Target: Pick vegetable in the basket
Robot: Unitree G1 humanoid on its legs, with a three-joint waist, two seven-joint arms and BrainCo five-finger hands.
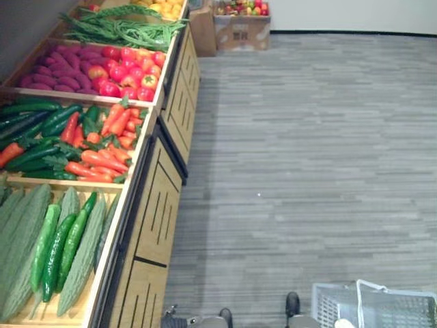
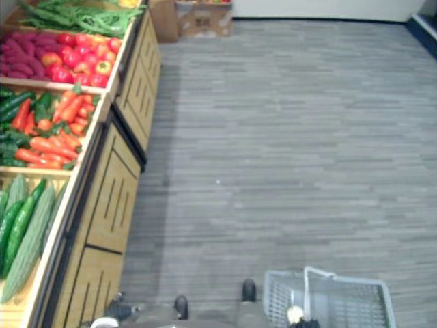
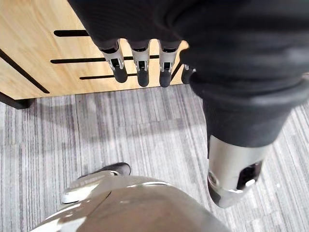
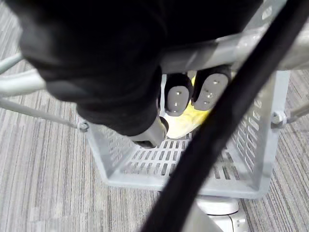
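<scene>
A wooden stand (image 1: 158,205) along the left holds vegetables in compartments: bitter gourds (image 1: 19,239) and cucumbers (image 1: 58,249) nearest, then carrots (image 1: 102,160), then red tomatoes (image 1: 130,75) beside purple sweet potatoes (image 1: 51,68). A grey plastic basket (image 1: 382,306) hangs low at the right above the floor. My right hand (image 4: 193,94) is shut round its grey handle (image 4: 231,50), and a yellow item (image 4: 186,124) lies on the basket's floor. My left hand (image 3: 143,72) hangs open and empty beside the stand's wooden side panel (image 3: 34,53).
Green beans (image 1: 123,24) fill the far compartment. A cardboard box (image 1: 240,31) of fruit stands on the floor past the stand's end. Grey striped carpet (image 1: 307,150) stretches to the right of the stand.
</scene>
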